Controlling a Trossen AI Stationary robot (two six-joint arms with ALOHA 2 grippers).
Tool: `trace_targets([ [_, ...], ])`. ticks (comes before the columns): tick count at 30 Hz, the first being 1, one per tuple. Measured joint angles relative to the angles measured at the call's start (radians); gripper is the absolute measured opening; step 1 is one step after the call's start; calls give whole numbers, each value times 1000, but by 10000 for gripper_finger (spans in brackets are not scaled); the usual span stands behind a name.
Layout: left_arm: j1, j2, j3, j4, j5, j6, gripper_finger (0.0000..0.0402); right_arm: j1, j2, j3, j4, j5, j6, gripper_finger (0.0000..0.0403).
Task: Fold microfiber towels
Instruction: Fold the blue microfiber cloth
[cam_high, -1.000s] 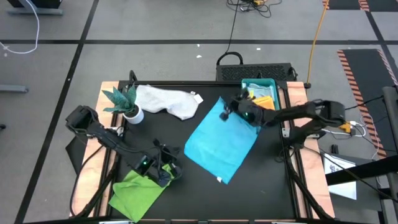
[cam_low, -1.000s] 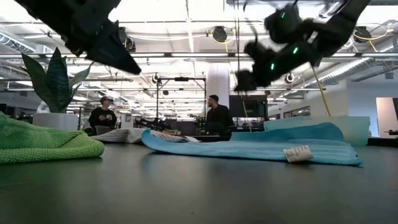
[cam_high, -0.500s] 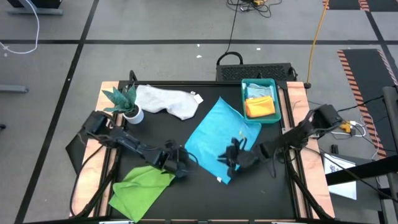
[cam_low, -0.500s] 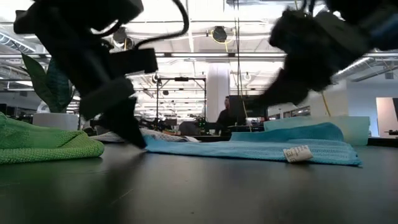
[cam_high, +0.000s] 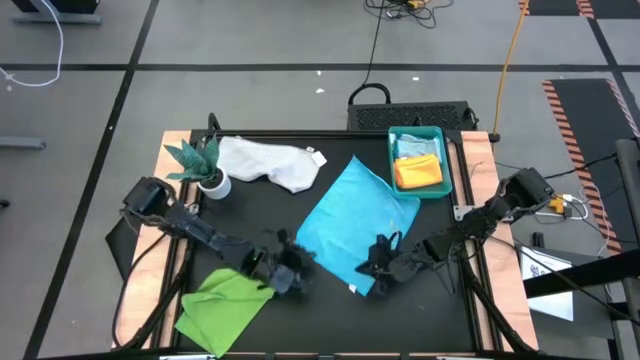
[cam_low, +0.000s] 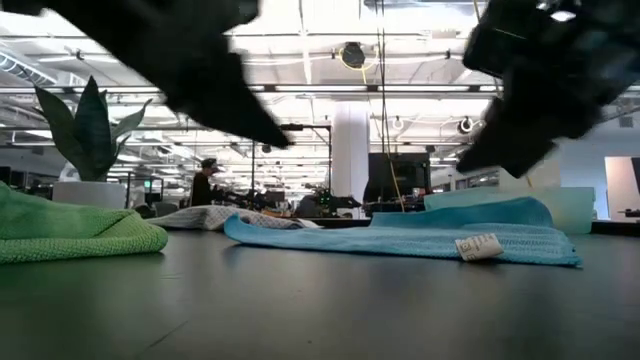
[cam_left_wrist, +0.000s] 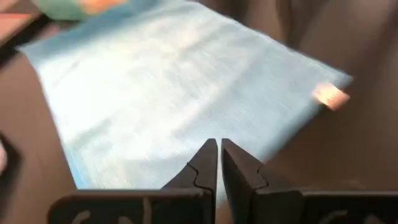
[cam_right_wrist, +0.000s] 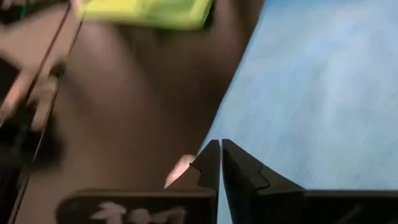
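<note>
The bright turquoise-blue towel (cam_high: 355, 228) lies spread flat mid-table, with its white tag (cam_high: 352, 290) at the near corner. My left gripper (cam_left_wrist: 219, 146) is shut and hovers over the towel's near-left edge (cam_high: 300, 265). My right gripper (cam_right_wrist: 221, 148) is also shut and hovers over the near corner beside the tag (cam_high: 370, 268). In the low view both grippers hang above the cloth (cam_low: 400, 238). The lime green towel (cam_high: 225, 305) lies crumpled at the near left and the white-grey towel (cam_high: 270, 162) at the far left. The pale blue (cam_high: 415, 145) and orange (cam_high: 420, 172) towels lie in the tray.
The teal tray (cam_high: 440, 160) stands at the far right of the table. A small plant in a white pot (cam_high: 205, 170) stands at the far left beside the white-grey towel. Bare dark tabletop (cam_high: 420, 310) lies near the front right. People show in the room beyond the table.
My right gripper has swung from beside the tray toward the table's near edge, to the turquoise towel's near corner. My left gripper has moved from above the green towel rightward to the turquoise towel's left edge, dipped low, then risen. The towels have stayed in place.
</note>
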Motion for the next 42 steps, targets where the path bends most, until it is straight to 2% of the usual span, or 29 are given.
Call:
trace_targets([
  [4, 93, 42, -4, -65, -34, -64, 26, -8, 25, -1, 2, 147, 49, 1],
  [6, 130, 58, -5, -162, -16, -126, 26, -7, 41, -1, 0, 147, 53, 1],
  [9, 155, 81, -4, -286, 91, -179, 26, -6, 66, -1, 4, 140, 64, 1],
  [14, 96, 70, -1, -400, 182, -260, 26, 3, 86, -1, 5, 103, 73, 1],
  [18, -1, 41, -1, -317, 391, -285, 26, 3, 79, -1, -16, 47, 58, 1],
  [20, -50, 31, -5, -252, 439, -247, 26, 4, 74, -1, -14, 39, 54, 1],
  [23, -98, 13, -5, -119, 416, -132, 26, 4, 73, -1, -12, 44, 54, 1],
  [27, -90, 14, -5, -16, 263, -46, 26, -11, 71, 0, -65, 153, 86, 1],
  [31, -25, 13, -4, -40, 186, -82, 26, -60, 71, 0, -133, 259, 96, 0],
  [35, 42, 14, -5, -126, 98, -200, 26, -158, 72, 0, -240, 288, 147, 0],
  [37, 72, 15, -8, -176, 132, -244, 26, -211, 84, -1, -281, 282, 178, 0],
  [39, 91, 21, -22, -181, 232, -260, 26, -255, 107, -1, -287, 273, 171, 0],
  [42, 82, 23, -51, -158, 380, -248, 26, -320, 144, 2, -227, 239, 80, 0],
])
